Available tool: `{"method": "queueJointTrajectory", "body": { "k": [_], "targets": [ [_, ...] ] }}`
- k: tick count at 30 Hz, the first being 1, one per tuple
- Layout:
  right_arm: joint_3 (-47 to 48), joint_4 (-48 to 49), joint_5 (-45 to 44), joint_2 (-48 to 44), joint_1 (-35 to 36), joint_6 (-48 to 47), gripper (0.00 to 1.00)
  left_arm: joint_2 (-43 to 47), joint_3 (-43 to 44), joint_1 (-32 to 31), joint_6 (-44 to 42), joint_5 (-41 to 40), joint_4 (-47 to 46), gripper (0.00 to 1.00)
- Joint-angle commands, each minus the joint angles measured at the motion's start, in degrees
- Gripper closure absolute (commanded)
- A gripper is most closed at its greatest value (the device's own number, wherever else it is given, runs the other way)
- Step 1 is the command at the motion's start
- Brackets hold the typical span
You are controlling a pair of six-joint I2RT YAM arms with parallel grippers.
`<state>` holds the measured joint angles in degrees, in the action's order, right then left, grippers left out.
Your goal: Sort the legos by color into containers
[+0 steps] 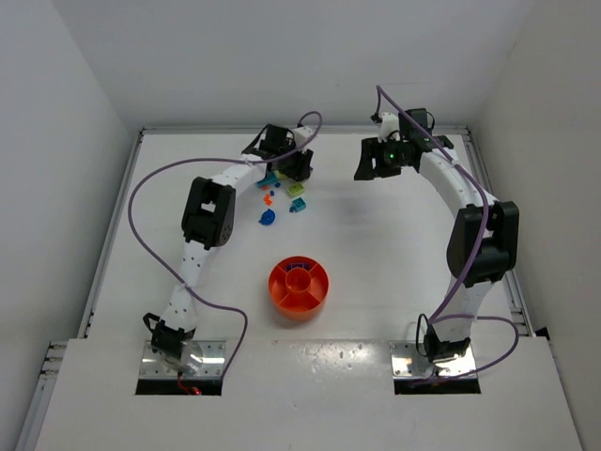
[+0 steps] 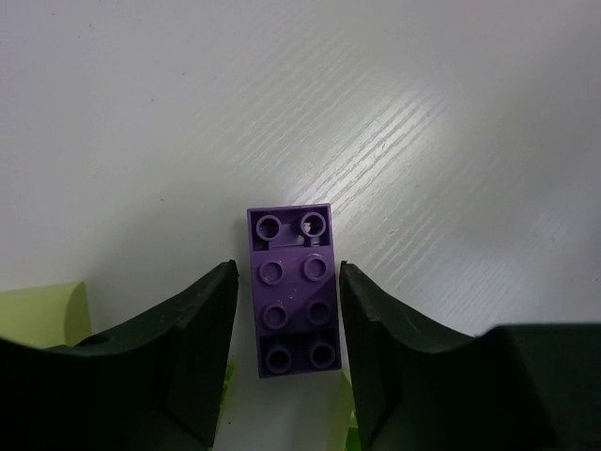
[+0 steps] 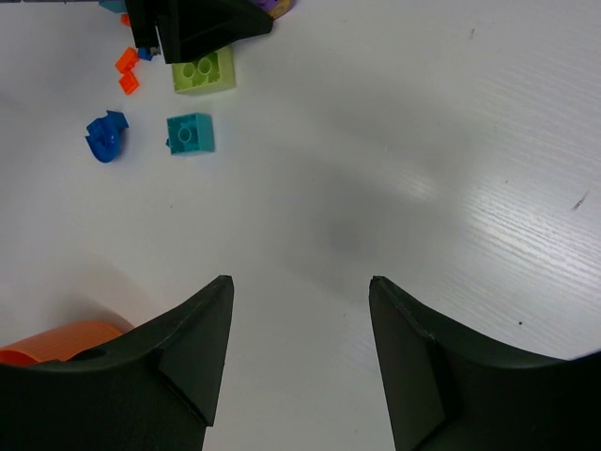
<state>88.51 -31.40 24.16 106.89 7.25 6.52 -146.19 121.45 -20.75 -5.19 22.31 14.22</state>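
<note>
A white surface (image 1: pixel 376 244) with a faint wood grain catches a soft glare from overhead light, boxed in on three sides by plain white walls (image 1: pixel 282 56). A pale rail (image 1: pixel 103 272) lines its left edge, and a small dark scratch (image 3: pixel 580 200) marks it.

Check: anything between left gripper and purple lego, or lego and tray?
Nothing at the left gripper, which straddles the purple lego. Toward the orange tray, a lime lego and a teal lego lie on the table; above the lime one, the left gripper.

Left claw (image 1: pixel 287 169) above scattered legos (image 1: pixel 279 195), orange tray (image 1: pixel 299 314) nearer bases
</note>
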Motion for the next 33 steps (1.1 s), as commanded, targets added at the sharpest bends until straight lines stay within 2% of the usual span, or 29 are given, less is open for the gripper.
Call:
{"method": "queueJointTrajectory", "body": {
  "k": [1, 4, 8, 11, 12, 16, 18, 19, 22, 26, 33],
  "targets": [
    [0.0, 2.1, 1.1, 0.3, -0.1, 0.6, 0.39, -0.5, 1.0, -1.0, -1.0, -1.1, 2.2, 0.47],
    [0.5, 2.1, 2.7, 0.3, -0.1, 1.4, 0.39, 0.9, -1.6, -1.0, -1.7, -1.1, 2.2, 0.52],
    [0.5, 3.2, 7.7, 1.4, -0.1, 4.2, 0.39, 5.3, -10.1, -1.0, -2.3, 2.2, 0.8, 0.55],
    [0.0, 5.5, 12.7, 2.8, -0.1, 7.7, 0.38, 9.9, -16.7, -1.0, -2.8, 3.4, -3.0, 0.62],
    [0.0, 6.2, 13.6, 2.8, -0.1, 8.8, 0.37, 10.8, -17.6, -1.0, -3.3, 4.1, -3.5, 0.67],
    [0.0, 9.3, 18.5, 5.0, -0.1, 14.6, 0.31, 14.3, -20.6, -1.0, -4.6, 4.9, -4.1, 0.77],
    [0.0, 11.9, 21.1, 5.8, -0.1, 19.1, 0.3, 18.6, -25.6, -0.5, -5.2, 6.4, -6.4, 0.78],
    [0.0, 12.7, 22.7, 6.6, -0.1, 20.3, 0.3, 20.7, -28.1, -0.5, -4.7, 7.1, -10.9, 0.78],
    [0.0, 15.7, 25.5, 7.9, -0.1, 21.7, 0.3, 28.5, -35.8, 0.1, -4.1, 9.6, -15.8, 0.78],
    [-0.5, 18.2, 30.6, 8.9, -0.1, 23.5, 0.35, 34.3, -39.8, 0.1, -2.0, 12.1, -18.2, 0.78],
    [-4.8, 26.1, 38.4, 8.9, 0.4, 30.5, 0.35, 39.4, -42.6, -0.4, 0.8, 14.2, -19.6, 0.78]
  ]
}}
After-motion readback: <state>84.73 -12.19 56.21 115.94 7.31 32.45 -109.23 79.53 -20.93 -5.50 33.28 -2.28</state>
